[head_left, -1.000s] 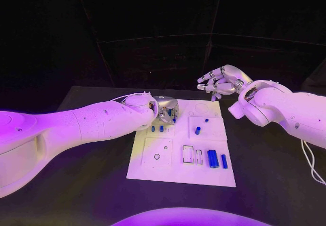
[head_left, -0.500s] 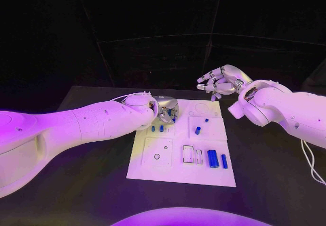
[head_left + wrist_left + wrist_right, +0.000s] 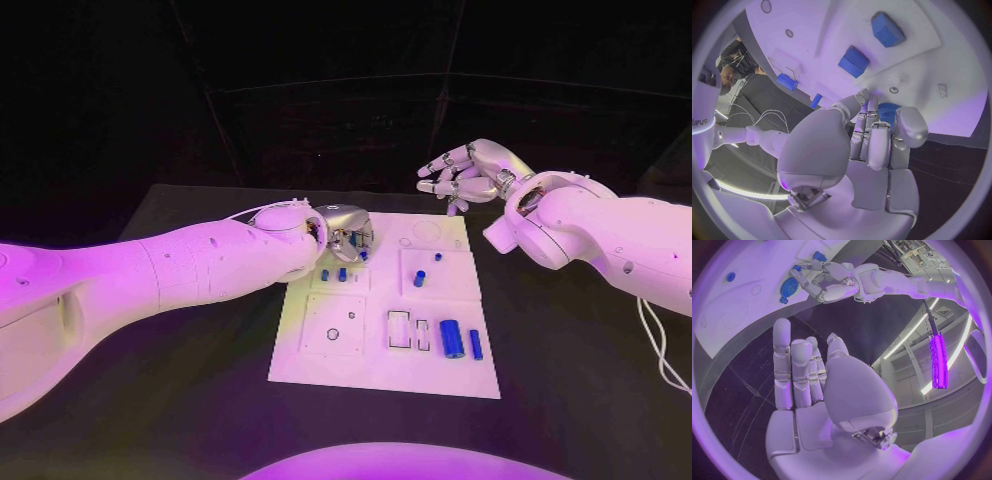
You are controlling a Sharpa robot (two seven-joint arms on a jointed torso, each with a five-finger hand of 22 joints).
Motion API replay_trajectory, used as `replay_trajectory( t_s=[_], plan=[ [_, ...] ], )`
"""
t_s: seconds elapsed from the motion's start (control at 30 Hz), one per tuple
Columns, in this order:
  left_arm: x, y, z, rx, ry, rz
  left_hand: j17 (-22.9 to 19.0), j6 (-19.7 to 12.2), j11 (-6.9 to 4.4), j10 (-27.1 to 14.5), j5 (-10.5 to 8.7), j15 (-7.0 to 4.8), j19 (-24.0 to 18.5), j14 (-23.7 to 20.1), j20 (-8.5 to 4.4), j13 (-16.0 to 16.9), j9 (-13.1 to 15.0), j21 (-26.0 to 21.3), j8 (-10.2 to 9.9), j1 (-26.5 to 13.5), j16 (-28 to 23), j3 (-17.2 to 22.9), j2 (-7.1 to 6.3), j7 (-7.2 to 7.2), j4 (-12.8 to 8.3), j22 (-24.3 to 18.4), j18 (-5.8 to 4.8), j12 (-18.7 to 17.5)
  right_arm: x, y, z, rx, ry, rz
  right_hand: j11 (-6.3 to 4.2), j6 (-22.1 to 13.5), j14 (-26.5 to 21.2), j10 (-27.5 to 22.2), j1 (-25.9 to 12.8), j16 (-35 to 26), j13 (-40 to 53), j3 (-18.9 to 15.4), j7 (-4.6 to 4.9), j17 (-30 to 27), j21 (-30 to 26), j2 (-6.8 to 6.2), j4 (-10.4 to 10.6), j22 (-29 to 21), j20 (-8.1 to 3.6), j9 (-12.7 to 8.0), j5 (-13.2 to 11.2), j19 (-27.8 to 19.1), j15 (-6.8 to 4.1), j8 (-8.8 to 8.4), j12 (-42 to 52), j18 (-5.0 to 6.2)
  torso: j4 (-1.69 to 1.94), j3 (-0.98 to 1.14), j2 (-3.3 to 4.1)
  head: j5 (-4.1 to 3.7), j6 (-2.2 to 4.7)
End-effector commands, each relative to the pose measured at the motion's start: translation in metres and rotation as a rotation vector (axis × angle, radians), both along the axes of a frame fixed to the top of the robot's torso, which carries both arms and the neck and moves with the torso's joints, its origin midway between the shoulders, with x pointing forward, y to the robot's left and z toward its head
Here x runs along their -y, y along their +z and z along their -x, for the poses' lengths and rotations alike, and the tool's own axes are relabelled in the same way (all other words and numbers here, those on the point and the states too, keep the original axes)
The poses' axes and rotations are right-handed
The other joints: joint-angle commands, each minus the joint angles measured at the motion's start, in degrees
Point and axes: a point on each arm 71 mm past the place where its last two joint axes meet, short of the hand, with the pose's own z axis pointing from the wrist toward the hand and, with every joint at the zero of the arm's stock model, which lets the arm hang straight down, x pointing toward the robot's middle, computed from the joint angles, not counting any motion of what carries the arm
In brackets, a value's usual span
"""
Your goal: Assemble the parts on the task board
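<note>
Head view: left hand (image 3: 343,232) at task board (image 3: 378,375) upper left, fingers (image 3: 877,125) clamped on round blue part (image 3: 887,109) | right hand (image 3: 464,172) hovers upper right, fingers apart, empty | risk: part tilts, jams off its seat

I was working in a lab-like test cell: a black table (image 3: 188,400) ringed by dark curtain panels (image 3: 332,120), with strip lights (image 3: 937,360) on the ceiling.
</note>
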Motion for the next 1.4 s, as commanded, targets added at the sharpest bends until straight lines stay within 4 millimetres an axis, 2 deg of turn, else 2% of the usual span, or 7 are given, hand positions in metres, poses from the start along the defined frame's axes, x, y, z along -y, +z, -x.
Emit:
replay_trajectory(
  t_s=[0.03,0.23,0.3,0.47,0.77,1.17,1.4],
  plan=[
    [-0.002,0.008,-0.001,0.018,0.016,0.073,-0.2,0.6,0.3,0.2,0.16,-0.03,0.0,0.2,0.11,-0.1,-0.1,0.2,-0.3,-0.9,-0.1,0.3,-0.03,0.43,0.2,-0.1,-0.74,-0.5,0.0,0.002,0.0,0.011,0.003,-0.002,0.1,-0.5,-0.1,-0.4,0.6,-0.2,-0.1,0.0,0.03,0.0,-0.4,0.1,-0.2,-0.1,0.1,0.0,0.3,0.3,0.13,0.28,0.0,1.17,0.1,0.0,-0.06,0.11,0.21],
    [-0.01,0.019,-0.002,0.024,0.027,0.122,-0.3,0.7,0.34,0.4,0.17,0.04,-0.1,0.2,0.21,-0.2,0.0,0.1,-0.6,-1.8,-0.2,0.1,-0.48,0.44,0.4,0.0,-0.72,-1.1,0.001,0.002,0.0,0.011,0.002,-0.001,0.1,-0.5,-0.1,-0.4,0.6,-0.2,-0.1,0.0,0.03,0.0,-0.4,0.1,-0.2,-0.1,0.1,0.0,0.3,0.3,0.13,0.28,0.0,1.17,0.24,-0.04,-0.06,0.21,0.34],
    [-0.014,0.021,-0.001,0.016,0.03,0.129,-0.3,0.8,0.32,0.5,0.17,0.04,-0.1,0.2,0.22,-0.2,0.0,0.2,-0.7,-2.0,-0.2,0.1,-0.56,0.41,0.4,0.0,-0.73,-1.1,0.001,0.002,0.0,0.01,0.002,0.0,0.1,-0.5,-0.1,-0.4,0.6,-0.2,-0.1,0.0,0.03,0.0,-0.4,0.1,-0.2,-0.1,0.1,0.0,0.3,0.3,0.13,0.28,0.0,1.17,0.13,0.01,-0.07,0.35,0.4],
    [-0.029,0.021,0.001,-0.017,0.044,0.117,-0.6,1.0,0.27,0.7,0.17,0.01,0.0,0.2,0.22,-0.2,0.0,0.3,-0.7,-2.2,-0.3,-0.1,-0.73,0.33,0.5,0.2,-0.76,-1.3,0.002,0.002,0.0,0.009,0.0,0.001,0.1,-0.5,-0.1,-0.4,0.6,-0.2,-0.1,0.0,0.03,0.0,-0.4,0.1,-0.2,-0.1,0.1,0.0,0.3,0.3,0.13,0.28,0.0,1.17,0.21,0.04,-0.09,0.28,0.45],
    [-0.049,0.017,0.002,-0.069,0.067,0.079,-0.9,1.1,0.21,0.9,0.16,-0.04,0.0,0.1,0.21,-0.2,0.1,0.3,-0.8,-2.6,-0.4,-0.3,-0.92,0.22,0.6,0.3,-0.75,-1.5,0.003,0.002,-0.001,0.009,-0.001,0.002,0.1,-0.5,-0.1,-0.4,0.6,-0.2,-0.1,0.0,0.03,0.0,-0.4,0.1,-0.2,-0.1,0.1,0.0,0.3,0.3,0.13,0.28,0.0,1.17,0.0,0.03,0.02,0.47,0.36],
    [-0.055,0.01,0.001,-0.103,0.076,0.055,-1.1,1.2,0.16,1.1,0.14,-0.07,-0.1,0.1,0.19,-0.2,0.1,0.2,-1.1,-3.3,-0.5,-0.7,-1.28,0.1,0.9,0.2,-0.7,-2.0,0.003,0.001,-0.001,0.008,0.001,0.002,0.1,-0.5,-0.1,-0.4,0.6,-0.2,-0.1,0.0,0.03,0.0,-0.4,0.1,-0.2,-0.1,0.1,0.0,0.3,0.3,0.13,0.28,0.0,1.17,0.07,0.02,0.0,0.64,0.25],
    [-0.056,0.009,0.001,-0.11,0.079,0.05,-1.1,1.2,0.16,1.1,0.14,-0.07,-0.1,0.1,0.19,-0.2,0.1,0.2,-1.1,-3.3,-0.5,-0.7,-1.28,0.1,0.9,0.2,-0.7,-2.0,0.002,0.001,-0.001,0.008,0.002,0.002,0.1,-0.5,-0.1,-0.4,0.6,-0.2,-0.1,0.0,0.03,0.0,-0.4,0.1,-0.2,-0.1,0.1,0.0,0.3,0.3,0.13,0.28,0.0,1.17,-0.05,0.01,0.02,0.69,0.2]
  ],
)
